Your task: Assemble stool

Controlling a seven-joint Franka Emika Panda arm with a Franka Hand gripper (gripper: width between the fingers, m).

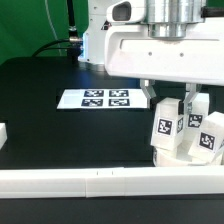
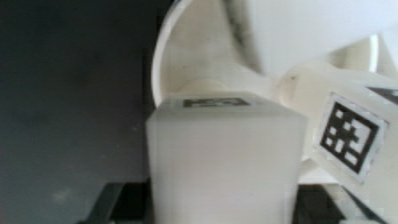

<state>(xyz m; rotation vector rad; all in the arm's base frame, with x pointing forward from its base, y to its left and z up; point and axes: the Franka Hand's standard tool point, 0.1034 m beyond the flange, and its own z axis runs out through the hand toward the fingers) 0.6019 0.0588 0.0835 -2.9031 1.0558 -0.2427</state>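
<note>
The stool's round white seat (image 1: 178,157) lies at the exterior view's right, near the front rail. Three white blocky legs with black-and-white tags stand up from it: one (image 1: 165,126) under the arm, one (image 1: 195,121) behind it and one (image 1: 208,142) at the far right. My gripper (image 1: 170,106) comes down from above and is shut on the leg under the arm. In the wrist view that leg (image 2: 221,155) fills the middle between my dark fingers (image 2: 125,205), with the seat's curved surface (image 2: 199,50) beyond it and another tagged leg (image 2: 349,130) beside it.
The marker board (image 1: 105,99) lies flat on the black table (image 1: 60,135) at mid-left. A long white rail (image 1: 95,182) runs along the front edge, and a short white piece (image 1: 3,132) sits at the left edge. The robot's white base (image 1: 100,40) stands behind.
</note>
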